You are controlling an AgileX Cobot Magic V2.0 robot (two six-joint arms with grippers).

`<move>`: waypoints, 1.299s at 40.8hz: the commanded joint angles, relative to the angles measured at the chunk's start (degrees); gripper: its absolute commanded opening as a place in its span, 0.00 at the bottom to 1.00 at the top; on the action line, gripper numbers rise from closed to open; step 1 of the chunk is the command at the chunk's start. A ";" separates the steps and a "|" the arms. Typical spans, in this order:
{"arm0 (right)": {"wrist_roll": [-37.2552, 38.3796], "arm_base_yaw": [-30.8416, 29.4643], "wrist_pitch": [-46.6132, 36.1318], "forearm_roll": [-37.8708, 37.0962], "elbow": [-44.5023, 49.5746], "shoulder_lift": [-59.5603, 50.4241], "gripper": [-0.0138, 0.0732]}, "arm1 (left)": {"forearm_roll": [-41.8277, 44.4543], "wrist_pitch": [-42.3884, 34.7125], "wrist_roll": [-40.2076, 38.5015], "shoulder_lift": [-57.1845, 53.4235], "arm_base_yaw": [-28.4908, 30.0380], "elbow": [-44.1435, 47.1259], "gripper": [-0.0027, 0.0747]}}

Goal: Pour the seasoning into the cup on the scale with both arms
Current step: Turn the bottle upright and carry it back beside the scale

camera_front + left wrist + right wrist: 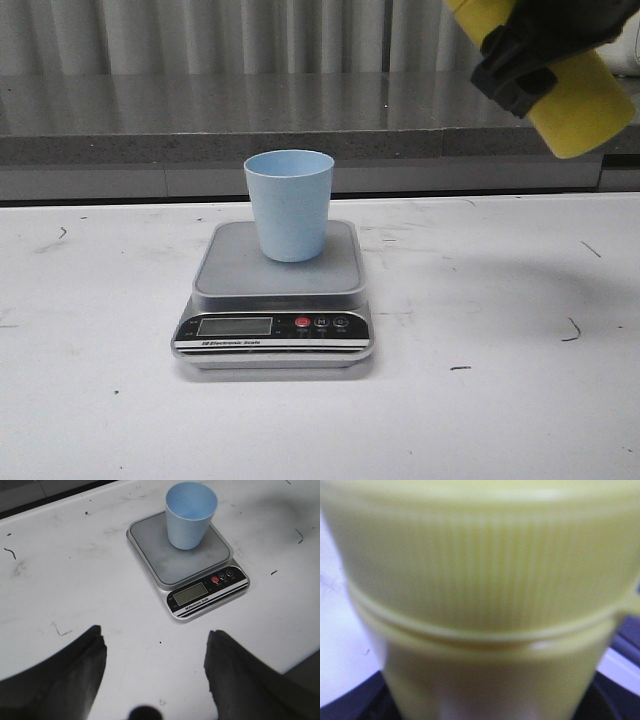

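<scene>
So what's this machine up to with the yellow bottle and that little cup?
The right arm's tool is clamped on a yellow squeeze bottle and holds it tilted in the air, up and to the right of the scale. A pale blue cup stands upright on the scale's grey platform, and it looks empty. The left arm's tool is open, holding nothing, above the table in front of the scale. Nothing is pouring now.
</scene>
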 commanded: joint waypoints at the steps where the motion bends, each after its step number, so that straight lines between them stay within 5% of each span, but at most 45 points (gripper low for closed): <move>1: -0.44 -2.47 -9.87 0.50 2.41 -5.35 0.51 | -0.13 -3.84 -0.25 -0.14 -0.39 -1.41 0.57; 19: -0.26 -5.53 -21.63 8.89 8.69 -6.25 0.51 | -0.13 -3.84 -0.25 -0.14 -0.39 -1.41 0.57; 44: 3.83 -19.98 -53.62 9.73 18.45 -5.25 0.51 | -0.13 -3.84 -0.25 -0.14 -0.39 -1.41 0.57; 53: -11.95 -21.32 -62.94 24.30 21.76 -0.76 0.51 | -0.13 -3.84 -0.25 -0.14 -0.39 -1.41 0.57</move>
